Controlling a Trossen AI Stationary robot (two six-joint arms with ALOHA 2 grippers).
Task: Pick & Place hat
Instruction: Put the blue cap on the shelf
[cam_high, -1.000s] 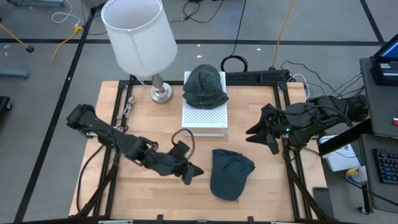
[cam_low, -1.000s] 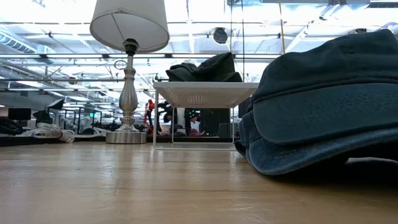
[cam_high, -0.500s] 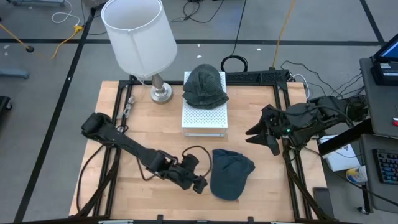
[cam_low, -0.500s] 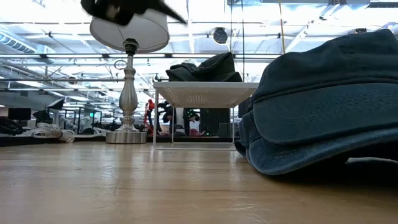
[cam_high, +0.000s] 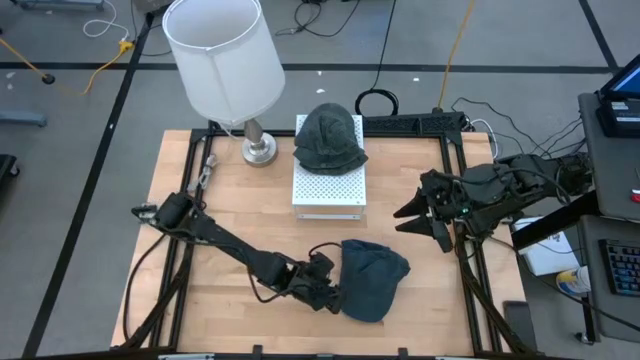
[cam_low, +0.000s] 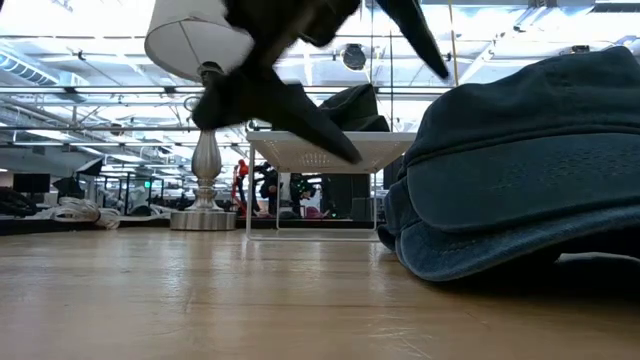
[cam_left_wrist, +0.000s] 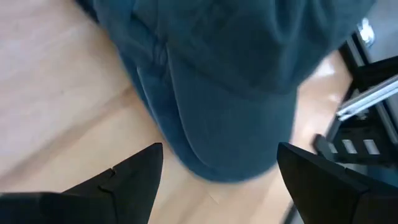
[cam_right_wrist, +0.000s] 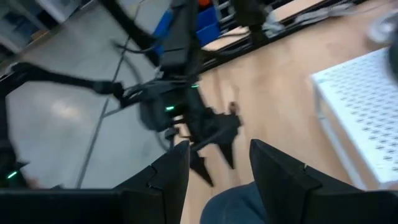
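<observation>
Two dark hats are seen: nearest, a blue cap lies flat on the front of the wooden counter, and the left gripper is held just beside its brim with the fingers spread open on either side of that edge. Farther back, the second hat sits on a white perforated stand beside a lamp. At the counter's right edge, the right gripper is raised, its fingers parted and empty.
</observation>
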